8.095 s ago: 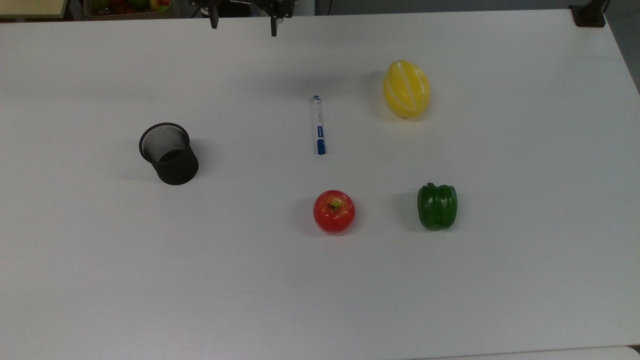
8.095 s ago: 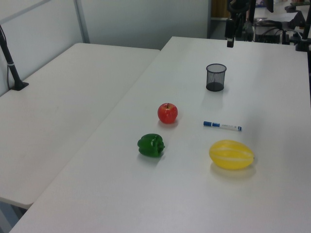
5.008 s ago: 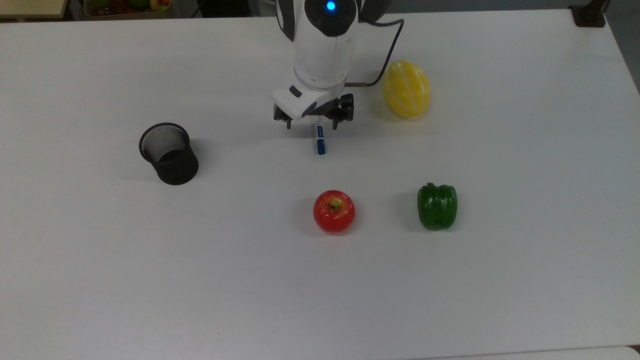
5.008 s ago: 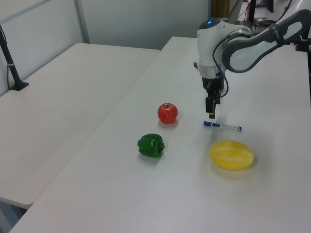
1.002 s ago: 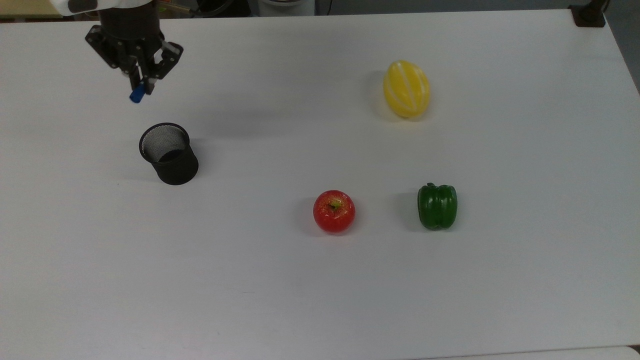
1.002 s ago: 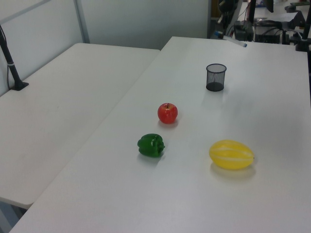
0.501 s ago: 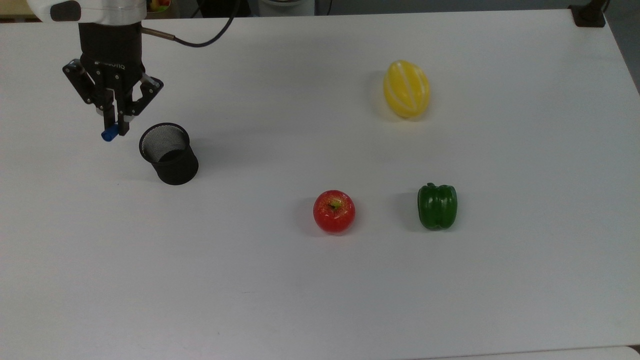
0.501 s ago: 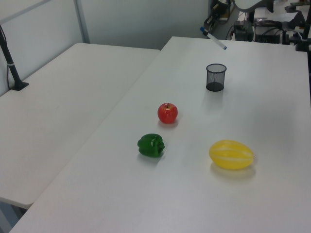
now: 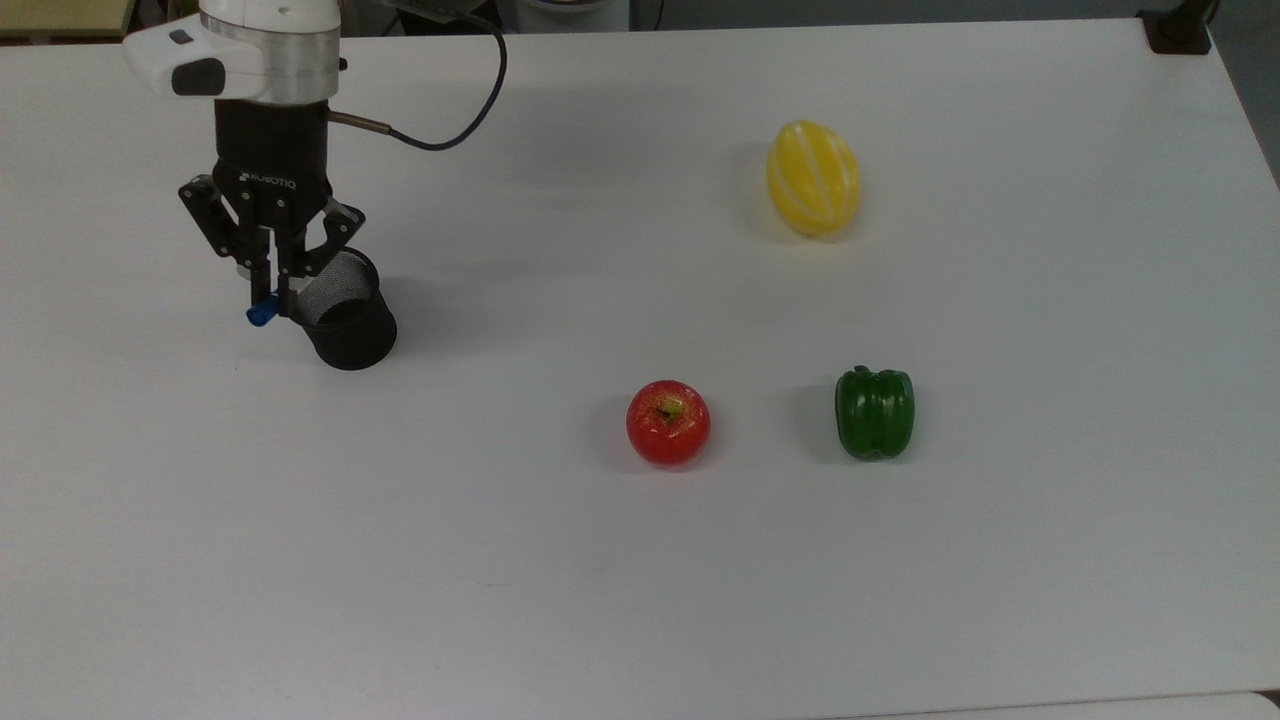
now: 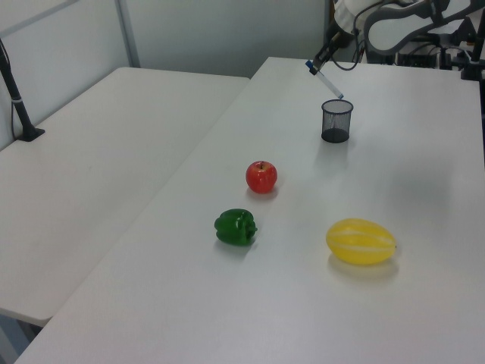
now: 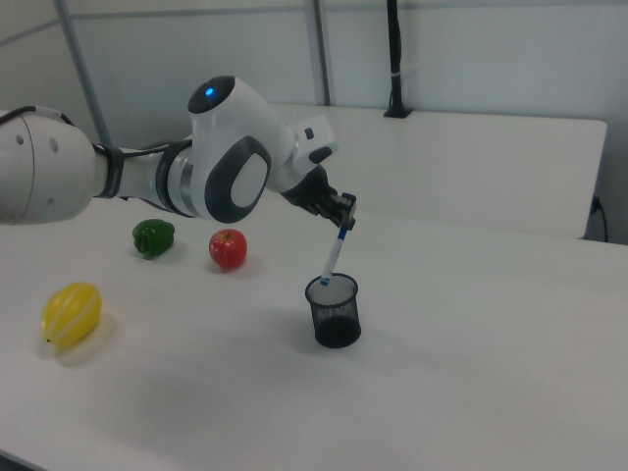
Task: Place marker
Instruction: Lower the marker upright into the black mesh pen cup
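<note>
The gripper (image 9: 270, 290) is closed on the marker (image 11: 334, 257), pinching it near its upper end so the pen hangs tilted, its lower blue tip right at the rim of the black mesh pen cup (image 9: 343, 318) — in the right view the tip sits at or just inside the cup's mouth, though I cannot tell whether it has crossed the rim. In the top view the blue end of the marker pokes out just below the fingers, at the cup's left edge. Holding the pen by one end leaves most of its length free to go into the cup, and the tilt seems to follow from the wrist's slanted approach; my judgement is that the task is at the insertion step, with the marker needing to be brought more upright or centred over the opening before release, else the tip may catch the rim and tip the light cup. The cup stands on the white table (image 9: 640, 560) toward the top view's left edge, well apart from the rest: a red apple (image 9: 668, 422) and a green bell pepper (image 9: 875, 412) near the middle, and a yellow melon (image 9: 813, 177) closer to the top view's far edge — none of them in the arm's way.
</note>
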